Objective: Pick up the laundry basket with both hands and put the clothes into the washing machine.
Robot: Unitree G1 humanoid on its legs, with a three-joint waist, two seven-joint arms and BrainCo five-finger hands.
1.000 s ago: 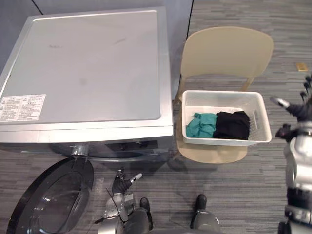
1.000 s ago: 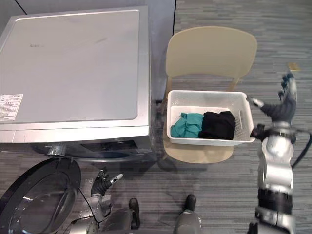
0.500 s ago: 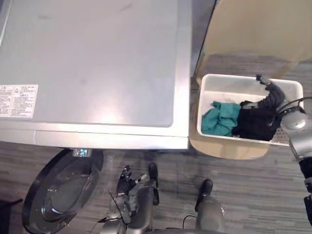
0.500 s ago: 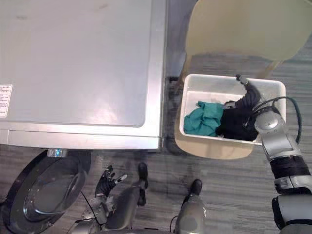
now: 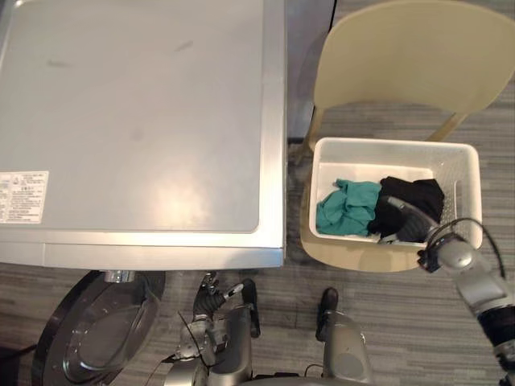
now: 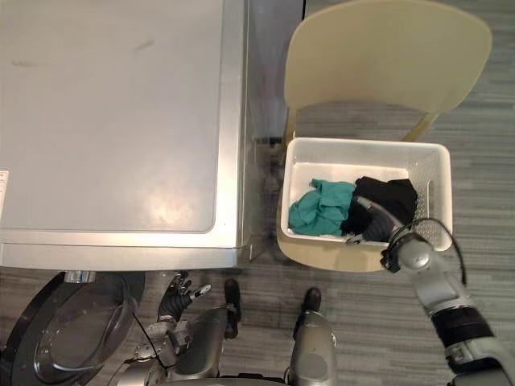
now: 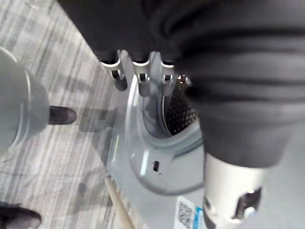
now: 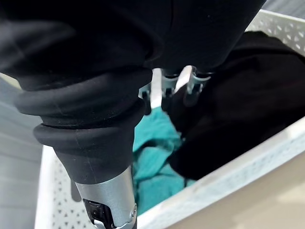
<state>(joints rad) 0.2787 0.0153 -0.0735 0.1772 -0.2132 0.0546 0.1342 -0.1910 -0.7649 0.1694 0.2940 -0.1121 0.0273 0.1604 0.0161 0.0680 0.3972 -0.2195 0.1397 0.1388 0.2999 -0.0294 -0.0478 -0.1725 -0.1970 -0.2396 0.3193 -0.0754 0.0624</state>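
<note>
Reaching over the near rim of the white laundry basket (image 5: 394, 145), the right hand (image 5: 401, 219) lies low inside it on the black garment (image 5: 414, 191), its dark ribbed cover hiding part of the cloth; this hand is open and has not closed on anything. The basket stands on the seat of a beige chair (image 5: 410, 56), not lifted, with neither hand on its rim. Beside the black garment, on the side nearer the washing machine (image 5: 137, 121), a crumpled teal garment (image 5: 346, 207) touches it, and both pieces rest on the basket's bottom, well below the perforated walls. The chair is just beside the machine's right flank, a narrow gap between them, its backrest on the far side from the robot. The machine's flat grey top bears a white label near its front left corner. Its round door (image 5: 100, 330) is swung wide open at the front, down and to the left, with the glass bowl facing up above the grey striped carpet (image 5: 402, 322). The left hand (image 5: 211, 296) hangs low in front of the machine, just right of the open door and well apart from the basket; its fingers (image 7: 118, 78) are straight and spread, the thumb out to the side, and it holds nothing
</note>
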